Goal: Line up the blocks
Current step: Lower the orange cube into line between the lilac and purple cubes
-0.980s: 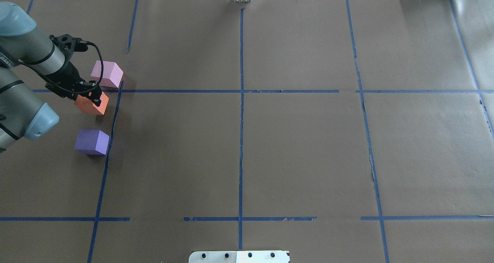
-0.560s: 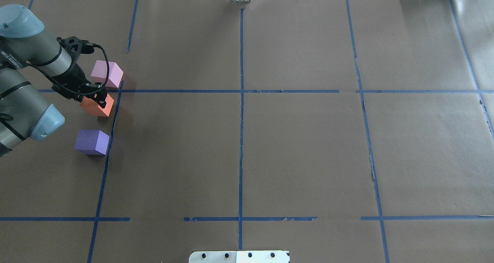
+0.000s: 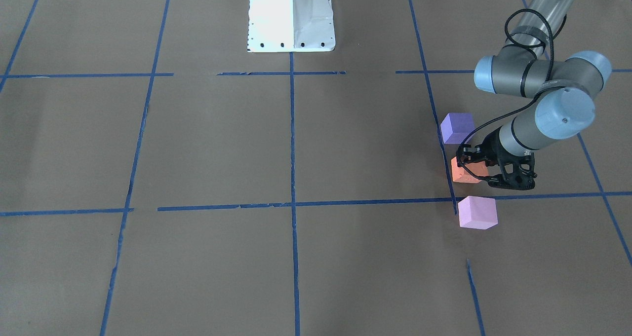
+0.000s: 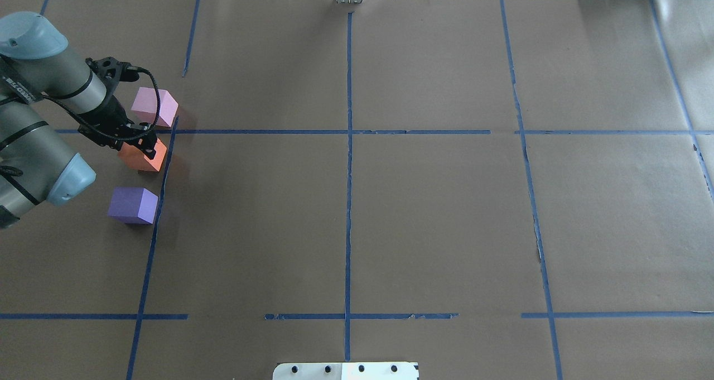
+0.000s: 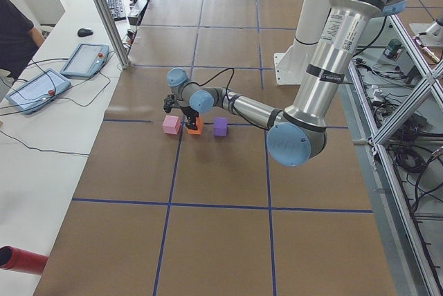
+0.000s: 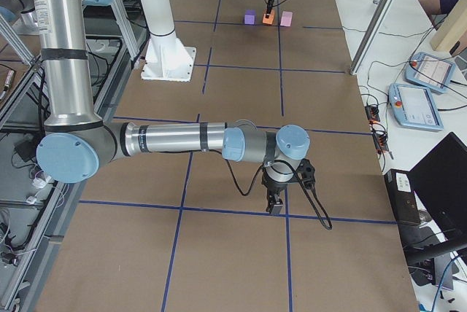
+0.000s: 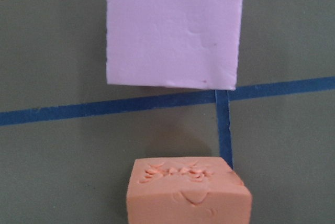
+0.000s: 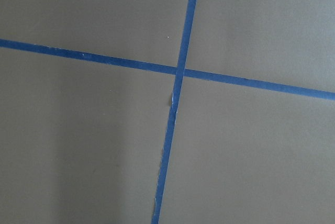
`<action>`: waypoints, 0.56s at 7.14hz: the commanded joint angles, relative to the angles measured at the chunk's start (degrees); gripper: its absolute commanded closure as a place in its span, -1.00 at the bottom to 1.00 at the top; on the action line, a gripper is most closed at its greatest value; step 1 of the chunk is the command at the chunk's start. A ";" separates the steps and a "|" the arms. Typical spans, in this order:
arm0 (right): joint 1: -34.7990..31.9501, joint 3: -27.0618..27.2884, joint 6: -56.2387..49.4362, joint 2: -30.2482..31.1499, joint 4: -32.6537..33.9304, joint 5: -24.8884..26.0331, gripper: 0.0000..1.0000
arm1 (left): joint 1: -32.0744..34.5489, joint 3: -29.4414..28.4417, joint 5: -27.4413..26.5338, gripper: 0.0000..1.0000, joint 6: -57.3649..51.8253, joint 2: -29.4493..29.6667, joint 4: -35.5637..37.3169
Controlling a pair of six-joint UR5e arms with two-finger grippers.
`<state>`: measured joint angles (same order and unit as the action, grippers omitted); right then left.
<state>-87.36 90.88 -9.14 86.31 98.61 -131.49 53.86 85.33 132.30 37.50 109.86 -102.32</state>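
Currently the orange block is clamped by the left gripper. It sits between pink and purple, just beside the tape line. Right gripper: opening can't be told. Blocks are judged light, soft foam; dents are seen on one orange face. Opposite flat sides should be taken, mid-height, lightly squeezed.

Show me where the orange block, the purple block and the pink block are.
orange block (image 7: 183,174): left wrist view, dented face.
purple block (image 4: 127,200): overhead view, top face.
pink block (image 4: 148,100): overhead view, top face.
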 commanded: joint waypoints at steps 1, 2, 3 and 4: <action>0.00 0.00 0.00 0.00 0.00 0.00 -1.00 | -0.16 -0.69 0.76 0.01 0.03 0.00 -1.20; 0.00 0.00 0.00 0.00 0.00 0.00 -1.00 | -0.16 -0.69 0.94 -0.01 0.03 0.00 -1.30; 0.00 0.00 0.00 0.00 0.00 0.00 -1.00 | -0.16 -0.69 0.94 -0.30 0.03 0.00 -1.21; 0.00 0.00 0.00 0.00 0.00 0.00 -1.00 | -0.16 -0.69 0.94 -0.90 0.12 0.00 -1.30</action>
<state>-87.36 90.88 -9.14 86.31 98.61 -131.48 53.71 84.66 133.20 37.55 109.86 -103.54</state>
